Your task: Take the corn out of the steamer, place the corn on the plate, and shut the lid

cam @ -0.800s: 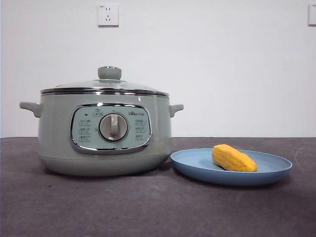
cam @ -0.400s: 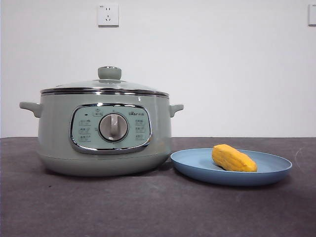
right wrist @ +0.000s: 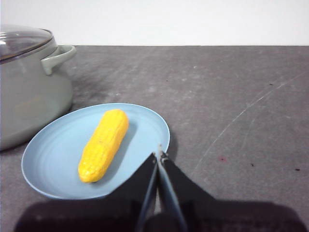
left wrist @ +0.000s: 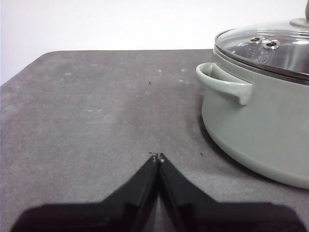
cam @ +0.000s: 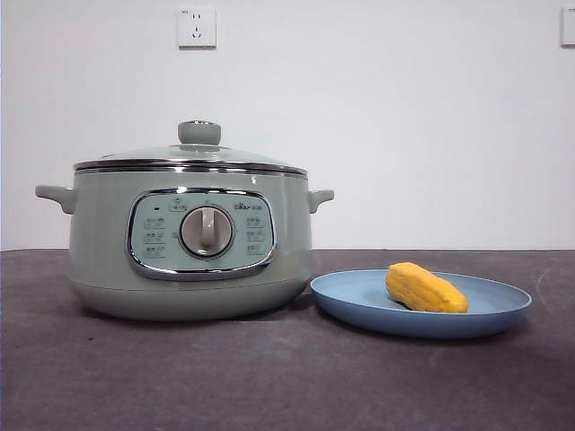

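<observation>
Steamer (cam: 190, 242): covered by lid (cam: 190, 154). Plate (cam: 420, 305), right: yellow ridged corn (cam: 424, 288) laid inside. Left gripper (left wrist: 158, 157) and right gripper (right wrist: 159, 153): fingers pressed together.

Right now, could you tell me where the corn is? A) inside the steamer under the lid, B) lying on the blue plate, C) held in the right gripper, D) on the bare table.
B: the corn lies on the plate, beside the steamer, whose lid is on.
</observation>
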